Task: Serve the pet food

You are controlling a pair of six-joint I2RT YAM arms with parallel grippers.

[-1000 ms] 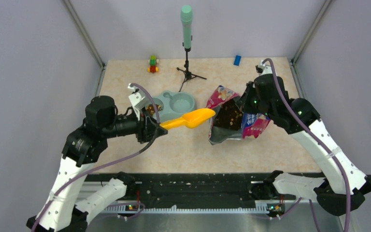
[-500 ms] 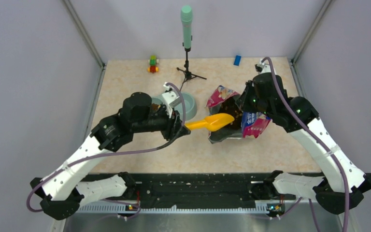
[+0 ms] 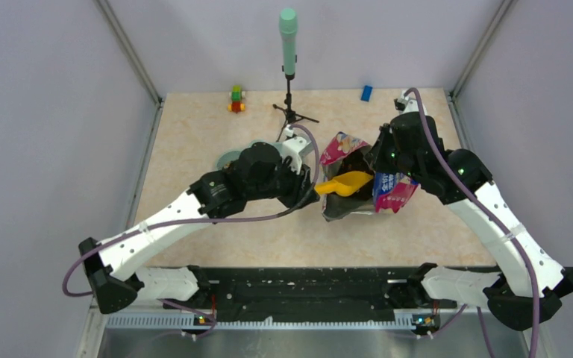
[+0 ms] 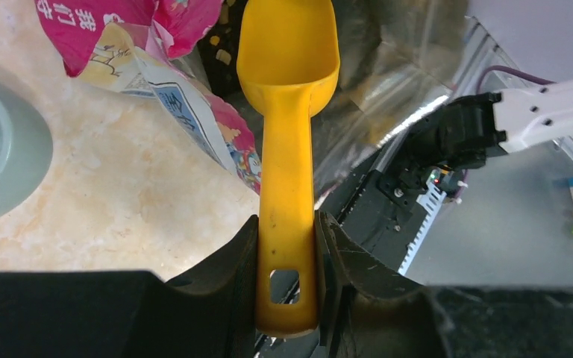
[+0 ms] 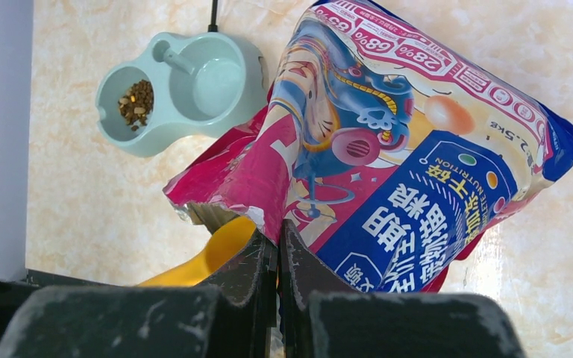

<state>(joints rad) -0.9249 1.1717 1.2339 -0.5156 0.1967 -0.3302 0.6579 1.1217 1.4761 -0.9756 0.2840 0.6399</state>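
Beige marbled surface (image 3: 216, 216) — bearing a mint double bowl (image 5: 179, 125), a glossy food bag (image 5: 418, 171) beside it, and, along the far edge, stacked toy blocks (image 3: 236, 98), a microphone stand (image 3: 291, 112) and a blue block (image 3: 366, 92).

My left arm (image 3: 149, 233) and my right arm (image 3: 501, 224) wear smooth white shells on their long links, with rounded black housings at every joint and black blocks at the bases. A purple cable (image 3: 224, 220) trails loosely along each arm up to a small white wrist mount (image 3: 295, 143). Tiny green lights (image 3: 392, 156) glow on my right arm's dark upper housing. My jaws are matte black, tapered, and scuffed with pale scratches.
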